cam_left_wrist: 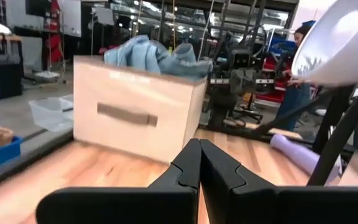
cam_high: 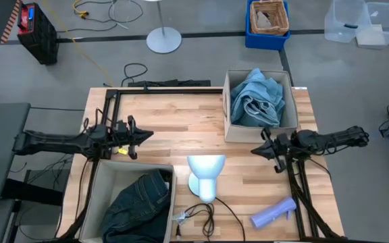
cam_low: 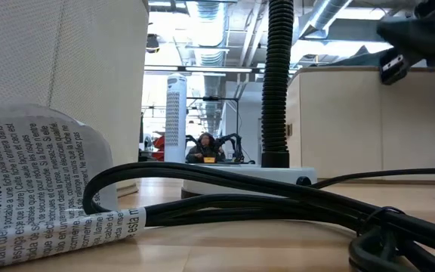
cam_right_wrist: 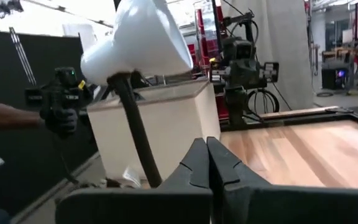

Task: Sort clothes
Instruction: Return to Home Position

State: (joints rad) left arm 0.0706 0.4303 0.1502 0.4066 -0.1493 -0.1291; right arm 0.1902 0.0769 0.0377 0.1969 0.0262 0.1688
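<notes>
Both arms parked out wide, so this looks like the homing leg.

Left tool, mid-left of the high view over bare table: fingers pressed together, nothing in them. Right tool, mid-right, just below the upper-right box: also pinched closed, empty.

Clothes look put away. The pale blue heap sits in that upper-right box, piled above the rim. The dark jeans are in the lower-left box. Can't pick out a black or teal garment from here.

To home well:
- Keep both tools closed, and pull each arm straight back toward its own side.
- Watch the right arm's clearance. It's near the box wall, w/ the white desk lamp at centre-bottom not far off.
- Don't dip. The black cables trail along the bottom edge, w/ the lilac bottle lower right.

Table is light wood planks in a black frame.

Room:
- Grey floor.
- Blue crate holding a wicker basket, top centre-right.
- Clear tubs in the top-right corner.
- Black crate top left.
- Round stand base top centre.
- Person at the far right of the left wrist view.
- Someone's hand gripping a black device, left of the right wrist view.
</notes>
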